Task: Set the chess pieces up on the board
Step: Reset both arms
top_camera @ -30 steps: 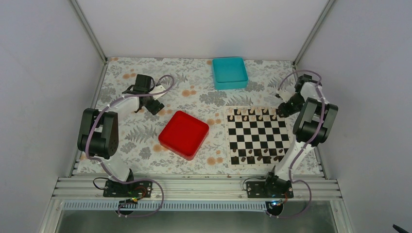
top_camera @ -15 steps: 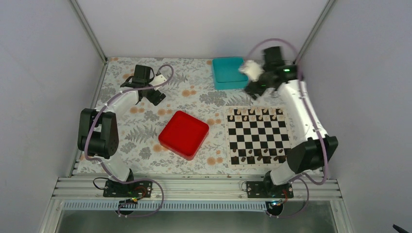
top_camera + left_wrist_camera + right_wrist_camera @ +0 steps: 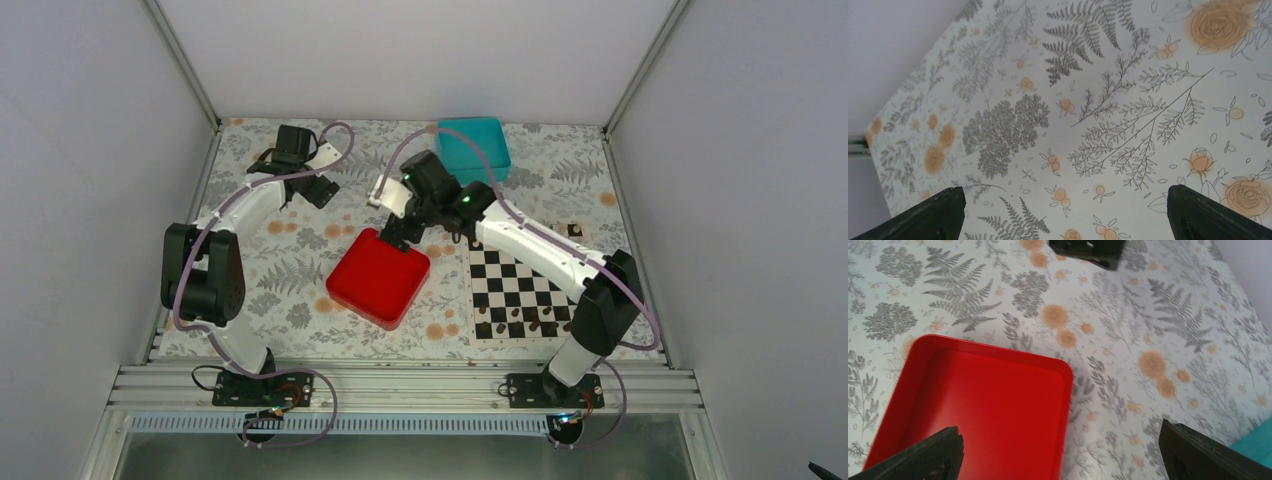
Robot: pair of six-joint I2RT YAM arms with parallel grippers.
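Jaws are wide open and empty on your left gripper (image 3: 1064, 212) and right gripper (image 3: 1063, 452). Right one hangs at the red tray's (image 3: 378, 280) 12 o'clock edge.

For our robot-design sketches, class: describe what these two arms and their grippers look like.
Left arm and right arm: white tubular links between chunky black joints. A lilac cable loops along each. The right arm shows small green lights. Fingers are matte black, blunt wedges.

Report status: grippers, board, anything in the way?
Left fingers open, empty, over tablecloth. Right fingers open, empty, at red tray's far corner. Board's far rows hidden under right arm.
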